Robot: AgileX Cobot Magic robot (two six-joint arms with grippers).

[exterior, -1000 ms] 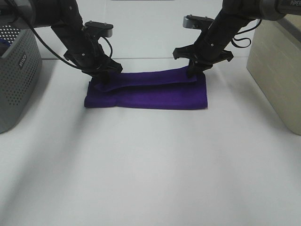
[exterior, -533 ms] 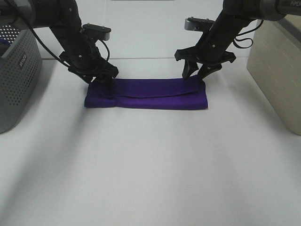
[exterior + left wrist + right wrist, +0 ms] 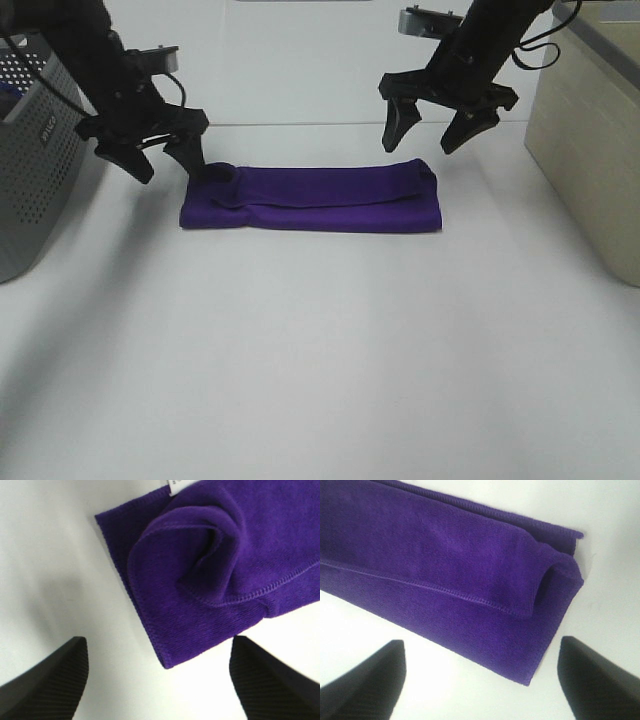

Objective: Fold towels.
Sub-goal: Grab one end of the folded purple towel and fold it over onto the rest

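Both claws have lifted off the towel (image 3: pixel 320 200) since the earlier frame. The left claw (image 3: pixel 165 165) has also swung outward toward 9 o'clock.

Seen from the high camera, the purple towel lies on the white surface (image 3: pixel 320 350), folded into a long band. Its long axis runs from 9 o'clock to 3 o'clock. The top flap covers the far part of the band, and its stitched edge runs along the length.

The left claw is spread wide and empty, just beyond the towel's 9 o'clock end. A bunched corner (image 3: pixel 220 180) sits rumpled at that end, nearest this claw. The right claw (image 3: pixel 422 140) is also spread and empty, hanging over the far corner of the 3 o'clock end. Each arm is nearest its own end, so a next fold across the long axis would probably start at one of them.

A grey basket (image 3: pixel 35 160) stands at 9 o'clock, well apart from the towel. A beige box (image 3: pixel 590 160) stands at 3 o'clock. Nothing lies between the claws and the towel.
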